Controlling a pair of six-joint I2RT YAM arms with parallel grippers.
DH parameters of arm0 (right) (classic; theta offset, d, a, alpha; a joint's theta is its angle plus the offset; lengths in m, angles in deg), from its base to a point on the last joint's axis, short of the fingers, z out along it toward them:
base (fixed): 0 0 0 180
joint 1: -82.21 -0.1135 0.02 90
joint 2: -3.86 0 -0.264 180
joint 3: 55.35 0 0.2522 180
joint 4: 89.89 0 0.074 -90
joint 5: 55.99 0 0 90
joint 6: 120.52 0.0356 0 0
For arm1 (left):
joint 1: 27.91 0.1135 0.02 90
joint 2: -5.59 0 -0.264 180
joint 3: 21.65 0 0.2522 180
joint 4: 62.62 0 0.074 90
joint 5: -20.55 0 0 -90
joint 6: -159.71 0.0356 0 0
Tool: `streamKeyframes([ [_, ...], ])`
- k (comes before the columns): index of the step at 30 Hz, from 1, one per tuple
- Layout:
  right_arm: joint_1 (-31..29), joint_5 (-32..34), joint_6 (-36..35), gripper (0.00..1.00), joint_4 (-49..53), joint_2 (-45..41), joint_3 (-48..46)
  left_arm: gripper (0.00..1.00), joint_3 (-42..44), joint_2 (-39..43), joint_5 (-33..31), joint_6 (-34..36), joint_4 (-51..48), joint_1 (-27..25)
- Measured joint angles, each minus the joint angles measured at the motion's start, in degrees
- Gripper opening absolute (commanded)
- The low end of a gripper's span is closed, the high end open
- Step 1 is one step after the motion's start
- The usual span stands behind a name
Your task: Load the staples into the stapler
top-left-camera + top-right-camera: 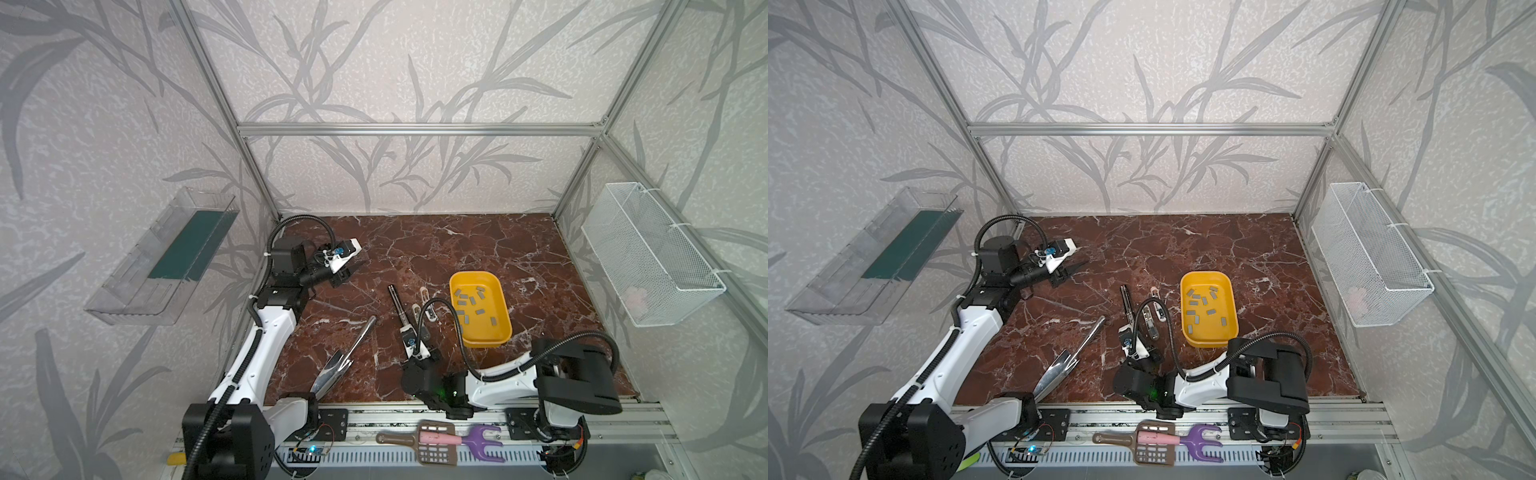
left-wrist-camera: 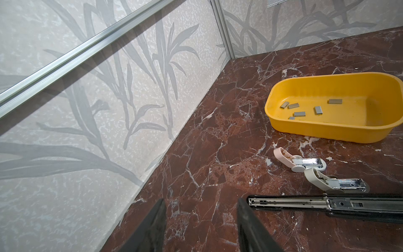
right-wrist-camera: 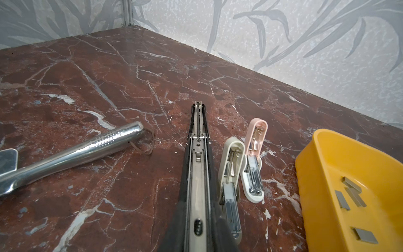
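Nearest the lens in both top views, a brown slotted scoop (image 1: 434, 455) and a pink-handled purple fork (image 1: 488, 445) lie on the front rail. Beyond them, on the red marble table (image 1: 457, 241), the right gripper (image 1: 405, 324) sits over the near end of the black stapler (image 1: 397, 301), which lies opened out flat. The wrist camera covers the fingers here, so the grip is hard to judge from above. A beige stapler (image 1: 417, 309) and a pink stapler (image 1: 424, 293) lie just right of it. Right of those stands the yellow tray (image 1: 486, 341), with the staples (image 1: 472, 300) scattered loose on its floor. A metal scoop (image 1: 345, 359) lies left of the black stapler. The left gripper (image 1: 351, 270) hangs over the table's far left part, well apart from all 3 staplers.

In the left wrist view, the left gripper (image 2: 201, 220) is released, its 2 dark fingers (image 2: 157, 220) spread with only bare marble between them. The black stapler (image 2: 327, 204), beige stapler (image 2: 335, 182) and pink stapler (image 2: 301, 162) lie side by side. Past them is the tray (image 2: 327, 133), where 6 staples (image 2: 318, 110) show.

In the right wrist view, the right gripper (image 3: 197, 235) is clenched on the black stapler (image 3: 197, 174), a finger on each side of its near end, with the metal channel facing up. The beige stapler (image 3: 231, 165) lies just beside it, then the pink stapler (image 3: 255, 152), then the tray (image 3: 316, 174) with its staples (image 3: 342, 199). The metal scoop (image 3: 87, 150) lies on the other side.
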Motion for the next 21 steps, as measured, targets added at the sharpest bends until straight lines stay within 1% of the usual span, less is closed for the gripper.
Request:
streamKeyframes([
  [6,0.02,0.13,2.69,0.01,0.07,3.54,0.57,0.53,0.00,0.00,0.04,0.00,-0.02,0.00],
  [12,0.68,-0.02,6.19,0.01,1.36,3.74,0.70,0.53,0.00,0.00,0.04,0.00,-0.02,0.00],
  [13,0.87,-0.24,7.04,0.02,2.01,3.74,0.81,0.53,0.00,0.00,0.04,0.00,-0.02,0.00],
  [16,1.77,-1.05,9.29,0.12,4.33,3.72,1.16,0.53,0.00,0.00,0.04,0.00,-0.02,0.00],
  [21,2.58,-2.32,11.21,0.17,6.36,3.80,2.08,0.53,0.00,0.00,0.04,0.00,-0.02,0.00],
])
